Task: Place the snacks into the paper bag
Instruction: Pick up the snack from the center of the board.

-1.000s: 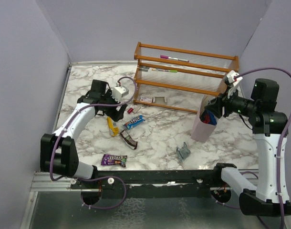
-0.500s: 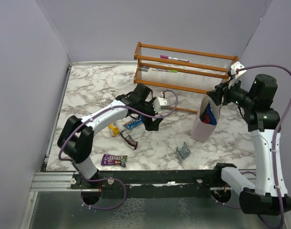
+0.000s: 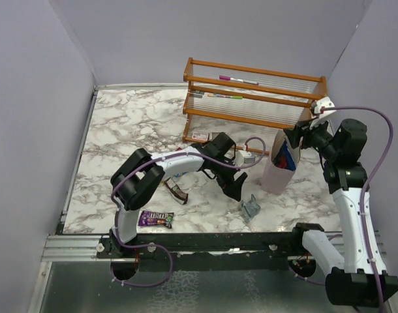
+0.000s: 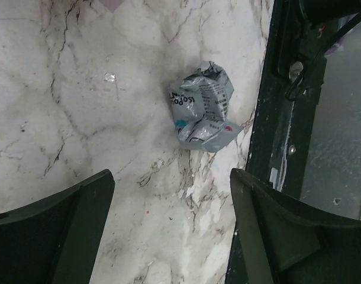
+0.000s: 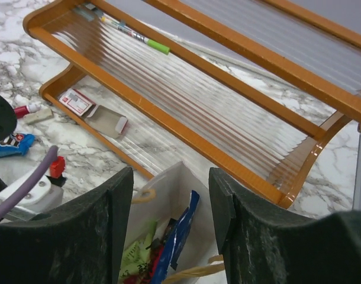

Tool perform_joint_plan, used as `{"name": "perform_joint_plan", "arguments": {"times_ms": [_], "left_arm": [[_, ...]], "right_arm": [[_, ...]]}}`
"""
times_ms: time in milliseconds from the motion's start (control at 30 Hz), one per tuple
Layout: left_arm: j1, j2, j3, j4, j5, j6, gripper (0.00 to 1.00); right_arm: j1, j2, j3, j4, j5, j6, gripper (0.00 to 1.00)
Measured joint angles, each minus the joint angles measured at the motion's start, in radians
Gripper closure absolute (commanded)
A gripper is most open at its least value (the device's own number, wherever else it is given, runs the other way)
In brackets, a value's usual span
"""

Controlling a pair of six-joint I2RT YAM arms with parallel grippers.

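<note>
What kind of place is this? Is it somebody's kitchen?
Probably a robot practice booth, not a kitchen. Plain lilac walls box in a marble-look table, two robot arms are bolted to a black rail at its edge, and snacks and a paper bag are set out.

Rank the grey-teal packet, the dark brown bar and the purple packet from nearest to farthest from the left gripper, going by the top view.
1. Grey-teal packet, just right of the left gripper.
2. Dark brown bar, off to its left.
3. Purple packet, farthest left, near the front edge.
</note>
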Motion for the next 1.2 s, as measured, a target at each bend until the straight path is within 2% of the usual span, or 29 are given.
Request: {"name": "perform_joint_plan", "arguments": {"times_ms": [167, 500, 1200], "left_arm": [[-0.026, 0.027, 0.000, 0.070, 0.019, -0.092, 0.25], [-0.060, 0.084, 0.000, 0.149, 0.018, -0.168, 0.41], [-0.073, 0.093, -0.025, 0.189, 0.024, -0.185, 0.88]], "right_arm": [[0.000, -0.067, -0.023, 0.032, 0.000, 0.000, 0.44], [0.000, -0.069, 0.042, -0.017, -0.023, -0.001, 0.44], [0.000, -0.014, 0.133, -0.151, -0.060, -0.046, 0.43]]}}
